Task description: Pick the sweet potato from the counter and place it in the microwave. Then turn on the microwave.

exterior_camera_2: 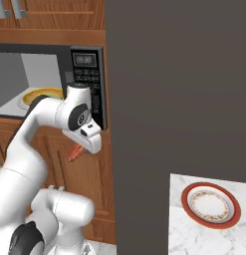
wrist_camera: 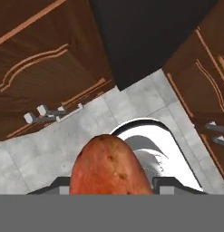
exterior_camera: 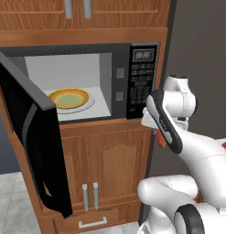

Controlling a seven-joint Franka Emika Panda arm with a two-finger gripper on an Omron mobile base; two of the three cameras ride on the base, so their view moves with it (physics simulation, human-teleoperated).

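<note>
One sweet potato [wrist_camera: 109, 165] sits clamped lengthwise between the gripper [wrist_camera: 109, 183] jaws, pointing floorward; the open microwave [exterior_camera: 82, 87] lies up and to the left.

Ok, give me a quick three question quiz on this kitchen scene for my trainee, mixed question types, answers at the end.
1. True or false: the microwave door is closed.
2. What does the tool hold? A) a fork B) the sweet potato C) a cup
3. Fill in: inside the microwave lies a yellow ____.

Key: 1 false, the door stands open. 2 B, it sits between the fingers, below the keypad in the right base view. 3 plate.
</note>
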